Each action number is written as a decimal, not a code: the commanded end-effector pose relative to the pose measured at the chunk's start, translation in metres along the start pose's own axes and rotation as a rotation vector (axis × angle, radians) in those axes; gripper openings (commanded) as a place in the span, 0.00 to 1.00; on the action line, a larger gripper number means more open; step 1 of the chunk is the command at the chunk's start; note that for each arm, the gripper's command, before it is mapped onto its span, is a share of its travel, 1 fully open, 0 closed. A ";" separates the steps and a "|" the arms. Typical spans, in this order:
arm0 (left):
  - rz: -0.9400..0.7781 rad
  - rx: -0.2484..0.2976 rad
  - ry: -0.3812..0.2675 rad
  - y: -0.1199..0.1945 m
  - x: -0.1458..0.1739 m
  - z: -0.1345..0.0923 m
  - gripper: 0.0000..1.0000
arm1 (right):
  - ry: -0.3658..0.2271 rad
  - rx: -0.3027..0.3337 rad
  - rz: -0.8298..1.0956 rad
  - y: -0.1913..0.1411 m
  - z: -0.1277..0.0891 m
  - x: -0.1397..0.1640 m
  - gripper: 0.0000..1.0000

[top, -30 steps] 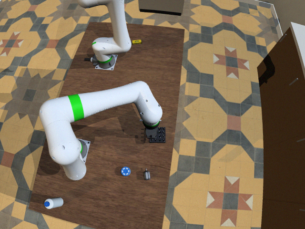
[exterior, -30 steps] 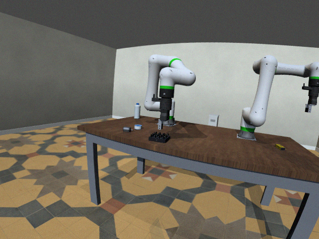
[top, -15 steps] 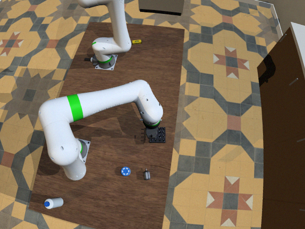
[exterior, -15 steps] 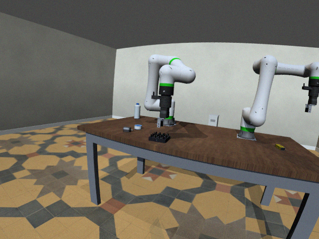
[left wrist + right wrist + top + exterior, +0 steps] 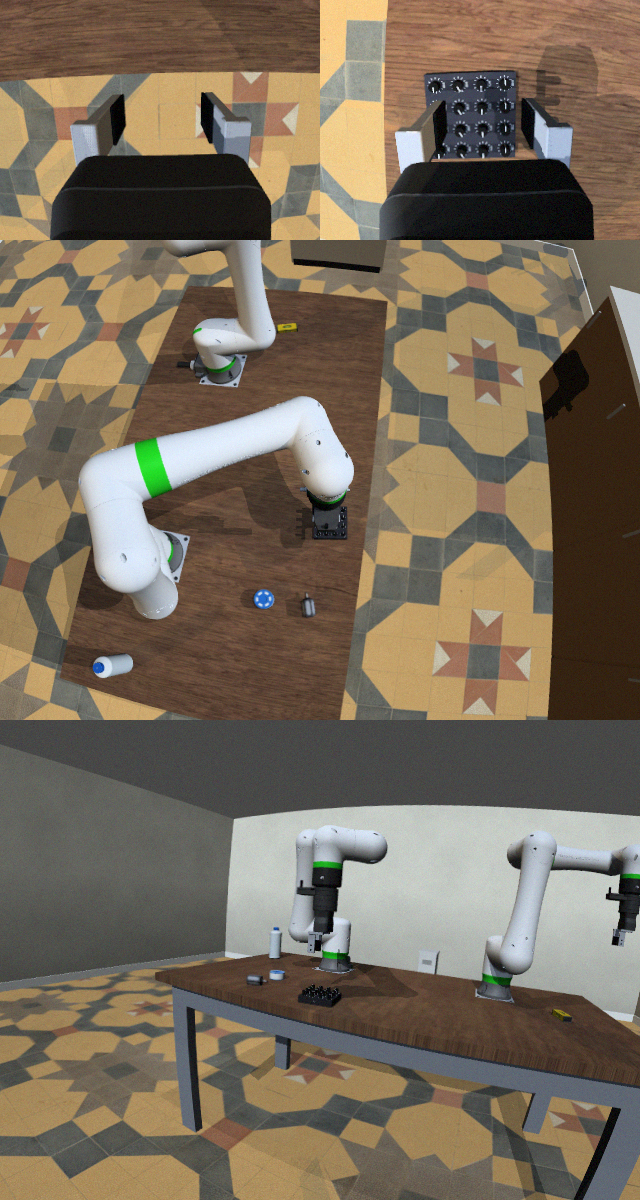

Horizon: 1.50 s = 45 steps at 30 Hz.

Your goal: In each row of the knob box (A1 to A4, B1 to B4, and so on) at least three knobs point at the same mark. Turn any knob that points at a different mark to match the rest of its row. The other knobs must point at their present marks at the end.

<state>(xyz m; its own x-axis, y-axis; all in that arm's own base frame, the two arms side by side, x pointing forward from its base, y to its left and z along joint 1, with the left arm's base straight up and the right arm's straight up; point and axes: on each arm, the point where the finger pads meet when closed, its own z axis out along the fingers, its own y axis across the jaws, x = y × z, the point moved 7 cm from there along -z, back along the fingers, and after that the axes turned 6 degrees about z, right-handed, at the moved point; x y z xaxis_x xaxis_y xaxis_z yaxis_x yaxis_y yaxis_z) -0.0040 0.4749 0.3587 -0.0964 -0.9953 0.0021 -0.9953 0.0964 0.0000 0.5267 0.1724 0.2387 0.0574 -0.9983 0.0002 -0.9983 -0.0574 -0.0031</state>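
Above the knob box (image 5: 329,537) (image 5: 319,1001) (image 5: 470,92), right of centre in the top view, the right gripper (image 5: 315,942) (image 5: 483,115) hangs wide open, nothing gripped! The left gripper (image 5: 618,937) (image 5: 162,109) is open and empty too, off at the right edge of the exterior view. Those knobs look small and stiff; I'd pinch one low, by opposite sides, and twist gently. And the bottle (image 5: 116,665) (image 5: 275,944), lower left from above, is capped, contents hidden.

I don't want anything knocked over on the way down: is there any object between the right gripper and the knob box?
Nothing visible: the right gripper is open above the knob box.
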 end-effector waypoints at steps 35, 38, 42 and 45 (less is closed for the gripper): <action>0.000 0.000 -0.002 0.000 0.000 -0.001 1.00 | 0.000 -0.002 0.000 -0.011 -0.032 0.007 1.00; 0.000 0.000 -0.002 0.000 0.000 -0.001 1.00 | 0.000 -0.002 0.000 -0.011 -0.032 0.007 1.00; 0.000 0.000 -0.002 0.000 0.000 -0.001 1.00 | 0.000 -0.002 0.000 -0.011 -0.032 0.007 1.00; 0.000 0.000 -0.002 0.000 0.000 -0.001 1.00 | 0.000 -0.002 0.000 -0.011 -0.032 0.007 1.00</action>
<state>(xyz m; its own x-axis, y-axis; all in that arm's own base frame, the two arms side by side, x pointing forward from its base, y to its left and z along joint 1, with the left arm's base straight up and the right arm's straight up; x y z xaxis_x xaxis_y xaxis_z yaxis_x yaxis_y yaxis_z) -0.0040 0.4749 0.3587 -0.0964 -0.9953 0.0021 -0.9953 0.0964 0.0000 0.5375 0.1657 0.2698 0.0576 -0.9983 0.0001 -0.9983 -0.0576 0.0005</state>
